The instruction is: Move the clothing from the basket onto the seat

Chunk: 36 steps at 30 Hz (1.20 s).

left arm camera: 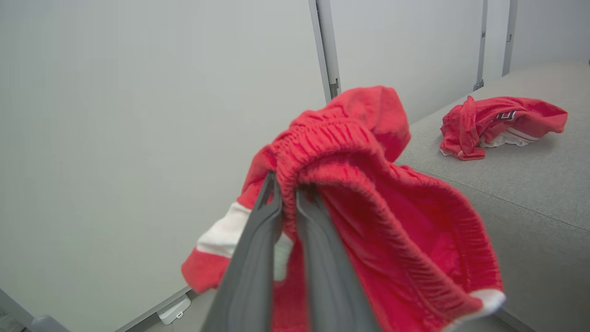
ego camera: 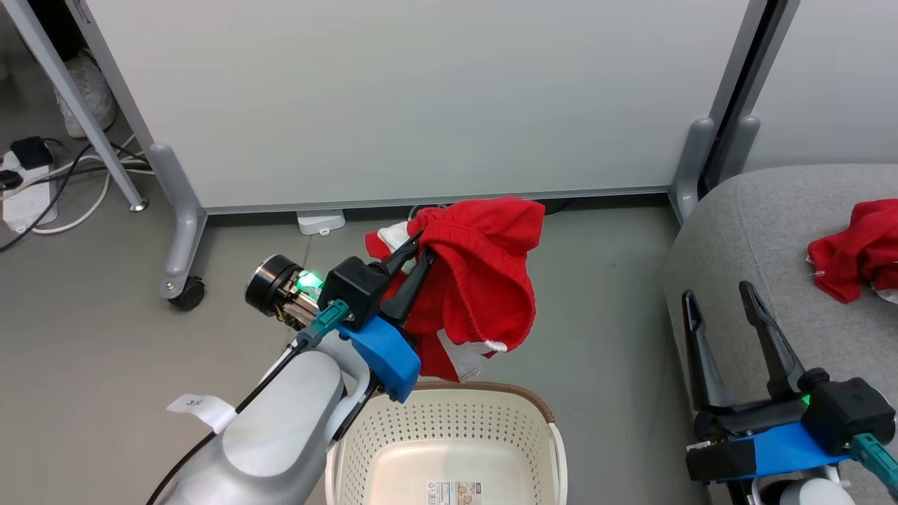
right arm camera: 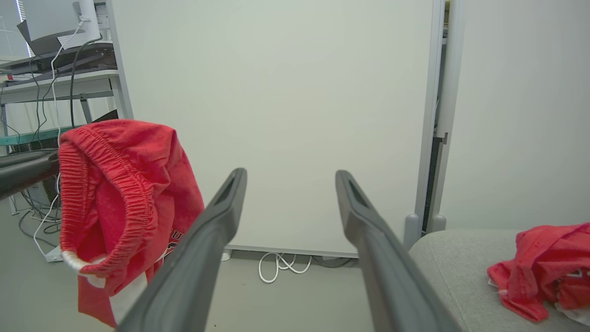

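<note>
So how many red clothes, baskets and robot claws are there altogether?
Red garments: 2, the hanging garment pinched by the left gripper and the crumpled garment on the seat
Baskets: 1, the basket
Grippers: 2, counting the right gripper
Total: 5

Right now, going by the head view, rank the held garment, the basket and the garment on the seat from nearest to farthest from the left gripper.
1. Held garment: pinched in the left gripper, touching it.
2. Basket: just below that gripper, at the view's bottom centre.
3. Other garment: far right, lying on the seat.
</note>
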Available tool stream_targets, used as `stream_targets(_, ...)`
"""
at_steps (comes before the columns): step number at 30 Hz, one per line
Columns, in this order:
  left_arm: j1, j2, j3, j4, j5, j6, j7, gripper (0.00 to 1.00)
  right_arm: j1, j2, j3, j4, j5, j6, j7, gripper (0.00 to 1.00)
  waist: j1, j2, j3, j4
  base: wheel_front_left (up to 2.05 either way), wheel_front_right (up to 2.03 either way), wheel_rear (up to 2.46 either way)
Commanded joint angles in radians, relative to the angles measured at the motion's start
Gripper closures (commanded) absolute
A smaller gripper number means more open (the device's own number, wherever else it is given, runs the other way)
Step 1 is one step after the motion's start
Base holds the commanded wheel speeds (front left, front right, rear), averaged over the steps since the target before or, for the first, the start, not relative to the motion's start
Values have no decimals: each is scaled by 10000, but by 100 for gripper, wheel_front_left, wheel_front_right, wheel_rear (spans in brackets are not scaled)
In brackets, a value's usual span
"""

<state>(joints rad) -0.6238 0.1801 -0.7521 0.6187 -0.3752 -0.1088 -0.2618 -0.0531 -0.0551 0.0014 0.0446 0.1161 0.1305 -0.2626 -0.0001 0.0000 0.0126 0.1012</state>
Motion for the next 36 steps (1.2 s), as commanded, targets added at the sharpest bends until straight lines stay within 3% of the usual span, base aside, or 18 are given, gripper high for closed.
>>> stream_targets(1,104,38,28,-64,74,-12,-46,100,134,37,17,23,86,5,-34,0,1,0,-24,30,0,0,0)
stream_targets(15,172,156,-34,-432,34,121,-46,100,-112,56,263,-81,289,5,-34,0,1,0,92,77,0,0,0)
stream_targets(26,-97,54,-120,-537,81,136,-46,100,-1298,48,2073,406,470,5,-34,0,1,0,331,229,0,0,0)
stream_targets(36,-268,-101,-223,-677,176,113,-47,100,-2325,37,3118,2085,398,5,-34,0,1,0,543,505,0,0,0)
